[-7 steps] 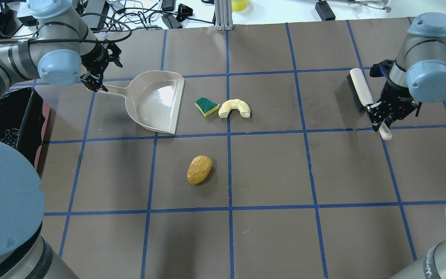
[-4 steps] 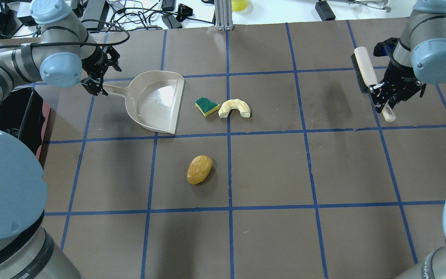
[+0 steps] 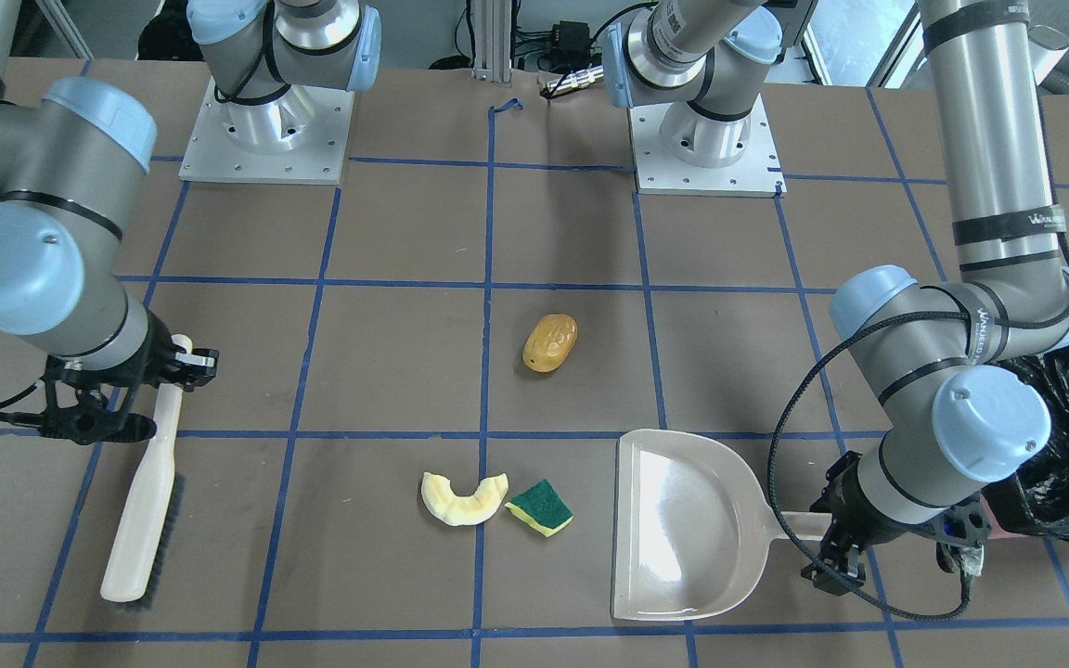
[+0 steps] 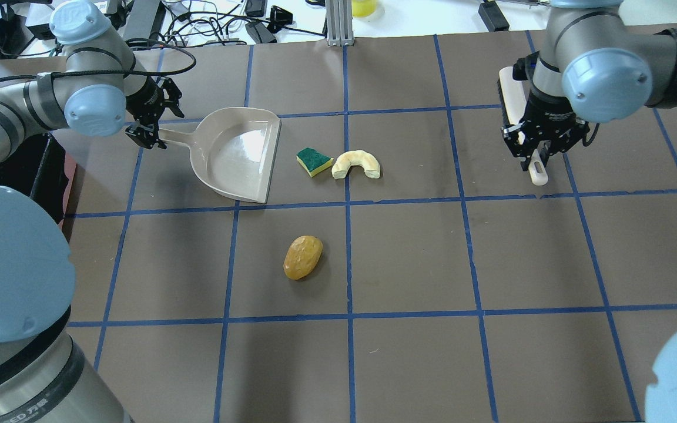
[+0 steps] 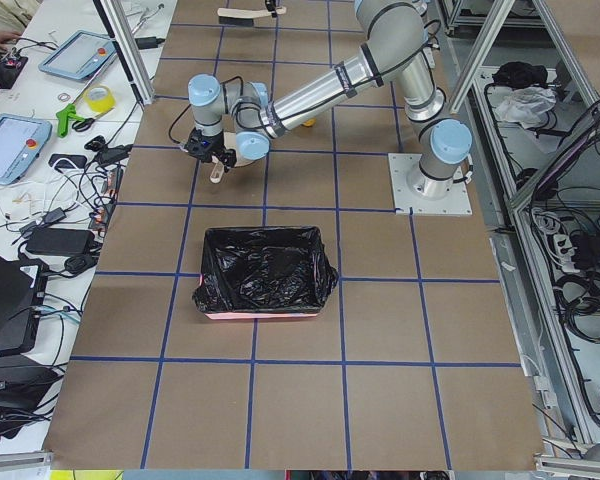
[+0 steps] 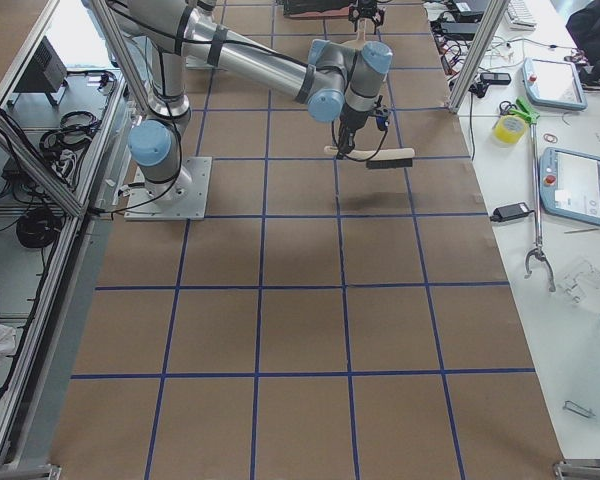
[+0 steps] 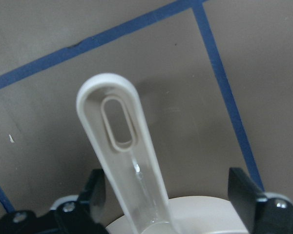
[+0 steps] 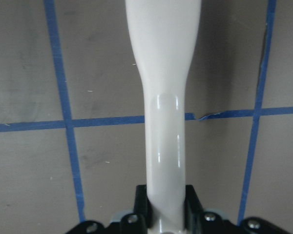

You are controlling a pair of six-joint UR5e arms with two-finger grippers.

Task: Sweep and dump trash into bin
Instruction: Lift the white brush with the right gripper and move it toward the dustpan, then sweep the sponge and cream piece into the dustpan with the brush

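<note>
The trash lies on the brown table: a potato-like lump (image 4: pixel 302 257), a pale crescent slice (image 4: pixel 356 163) and a green-and-yellow sponge chunk (image 4: pixel 314 161). The sponge and the slice lie just right of the open edge of the beige dustpan (image 4: pixel 238 153). My left gripper (image 4: pixel 147 132) is open, with one finger on each side of the dustpan's handle (image 7: pixel 119 146) and neither touching it. My right gripper (image 4: pixel 541 150) is shut on the handle of a white brush (image 4: pixel 512 97) and holds it above the table at the far right. The bin (image 5: pixel 265 270), lined with black plastic, stands on the table, at its left.
Blue tape lines divide the table into squares. The arm bases (image 3: pixel 265 130) are bolted at the robot's side. Cables and tools lie beyond the table's far edge (image 4: pixel 227 23). In the front view the bin's bag (image 3: pixel 1068 445) sits beside the left arm's elbow.
My right gripper has carried the brush up and to the left, toward the table's middle. My left gripper has lowered slightly toward the dustpan handle. The trash and dustpan have not moved.
</note>
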